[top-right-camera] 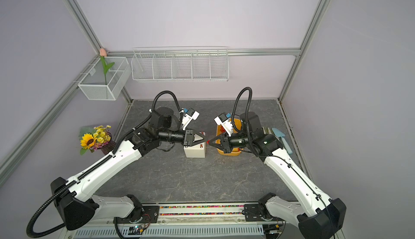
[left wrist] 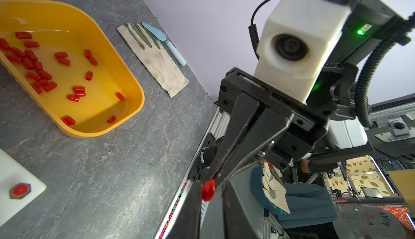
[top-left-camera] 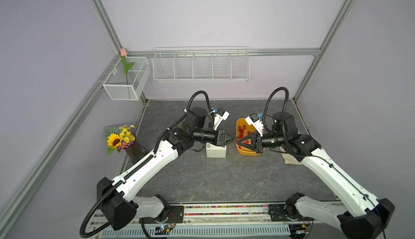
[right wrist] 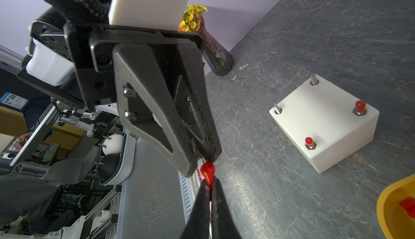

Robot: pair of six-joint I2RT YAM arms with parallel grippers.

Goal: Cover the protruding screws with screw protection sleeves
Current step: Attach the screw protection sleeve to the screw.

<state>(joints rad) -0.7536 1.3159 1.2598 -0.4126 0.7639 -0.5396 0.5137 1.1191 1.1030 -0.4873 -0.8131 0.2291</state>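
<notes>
Handover step: the right end effector [right wrist: 210, 182] pinches one red sleeve [right wrist: 207, 170] in mid-air, lower centre of frame. The left end effector [left wrist: 211, 187] stands narrowly spread around its free end. Close squarely before the right releases; two screws [right wrist: 313, 79] are bare.

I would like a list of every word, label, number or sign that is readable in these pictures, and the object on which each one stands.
No text reads with certainty.
blue label with a QR code, on dark equipment in the background: print too small.
Dark letters on a grey sheet in the background: blurred, illegible.
white box, yellow tray, red sleeves: no marking seen.
</notes>
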